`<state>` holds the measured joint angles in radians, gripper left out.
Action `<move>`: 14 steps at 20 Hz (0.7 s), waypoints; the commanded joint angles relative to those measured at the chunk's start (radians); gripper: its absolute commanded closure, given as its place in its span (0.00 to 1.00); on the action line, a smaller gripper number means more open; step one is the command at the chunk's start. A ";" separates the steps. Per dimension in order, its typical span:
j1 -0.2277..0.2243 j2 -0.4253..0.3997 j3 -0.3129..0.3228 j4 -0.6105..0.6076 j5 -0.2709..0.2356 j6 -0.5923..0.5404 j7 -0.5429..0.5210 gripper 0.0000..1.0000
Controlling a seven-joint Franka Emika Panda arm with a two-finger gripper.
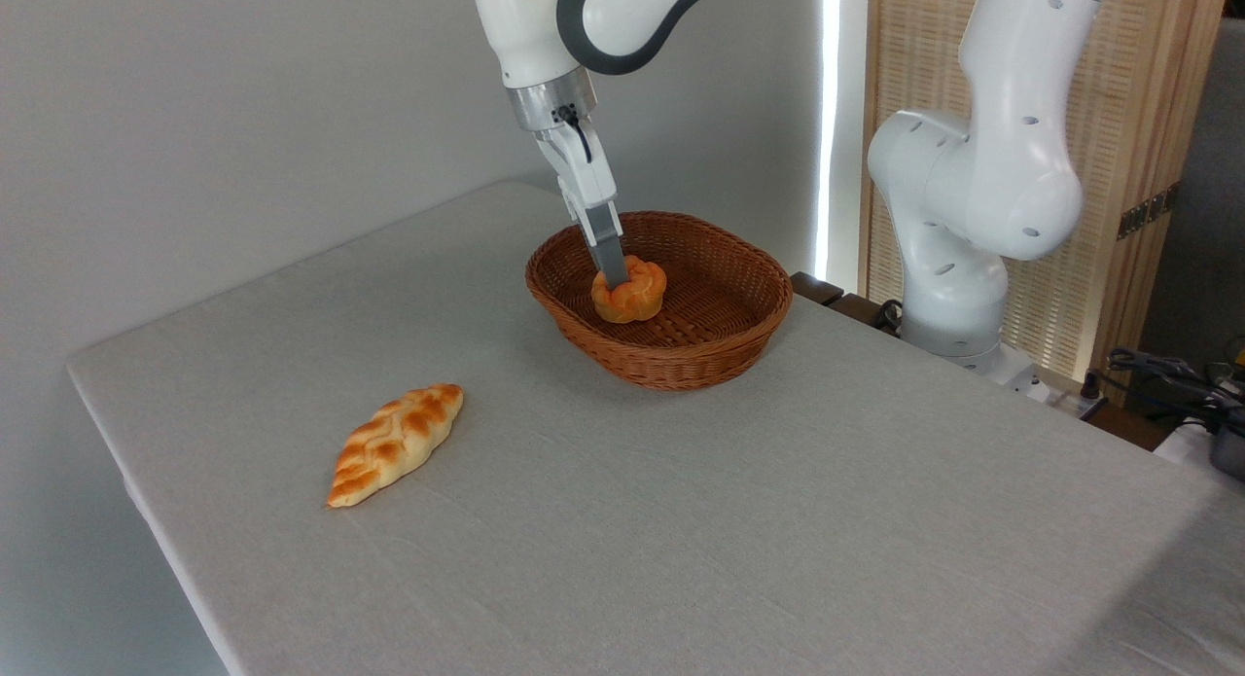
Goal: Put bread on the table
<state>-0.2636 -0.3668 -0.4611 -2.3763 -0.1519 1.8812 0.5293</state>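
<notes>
Nearest on the tabletop [681,520] lies the braided loaf [396,444], while farther back my jaws reach down onto the bread [629,289] in the wicker basket [671,360], grip unclear; grasping comes first, lifting out next.

no readable text, labels, brands or nos. found, none made out on arm [982,170], basket [681,355] or table [681,520]
</notes>
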 commanded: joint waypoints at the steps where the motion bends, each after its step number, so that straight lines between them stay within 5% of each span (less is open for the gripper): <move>1: 0.001 0.008 0.007 0.009 0.002 0.009 0.008 0.84; 14: 0.001 0.009 0.010 0.029 0.002 0.007 0.003 0.86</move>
<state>-0.2636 -0.3667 -0.4610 -2.3704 -0.1519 1.8812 0.5294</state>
